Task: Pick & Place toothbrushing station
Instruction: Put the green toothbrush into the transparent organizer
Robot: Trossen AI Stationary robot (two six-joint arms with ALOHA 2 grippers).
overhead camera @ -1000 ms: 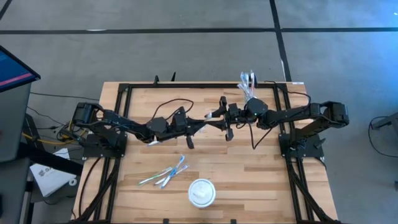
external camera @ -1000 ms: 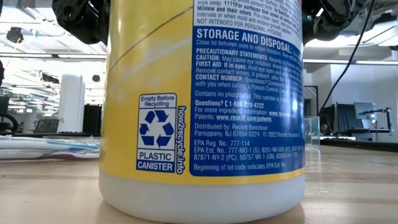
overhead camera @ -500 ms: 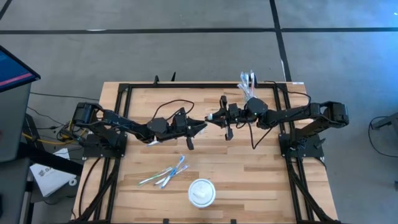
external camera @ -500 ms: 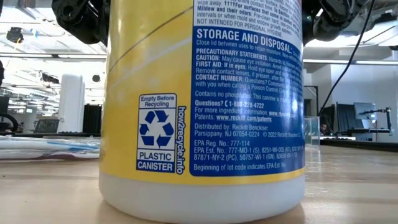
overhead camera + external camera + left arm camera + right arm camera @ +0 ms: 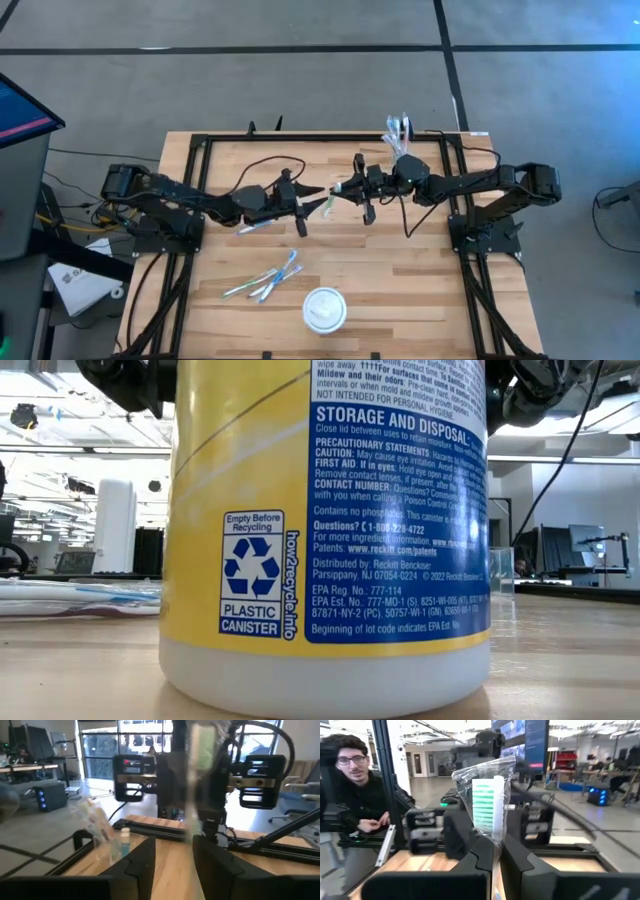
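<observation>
A green-bristled toothbrush in a clear plastic sleeve [image 5: 487,802] is hanging above the middle of the light wooden table [image 5: 430,290], and the right claw [image 5: 343,188] is pinching it tight. The left claw [image 5: 322,205] is standing just beside it with fingers partly open. More pastel toothbrushes [image 5: 268,279] are lying near a round white disc [image 5: 324,309].

Counter [image 5: 420,290] stock, counted:
- Loose toothbrushes [image 5: 268,279], near the front edge: about four; they overlap, so the exact number is uncertain.
- Bagged green toothbrush [image 5: 482,805]: one.
- Disinfectant-wipe canister [image 5: 325,530], white lid [image 5: 325,309], front edge: one.
- Clear tumbler [image 5: 398,128] with contents, back edge: one.
- Robot arms: two.
- Person [image 5: 355,790] beyond the counter: one.
</observation>
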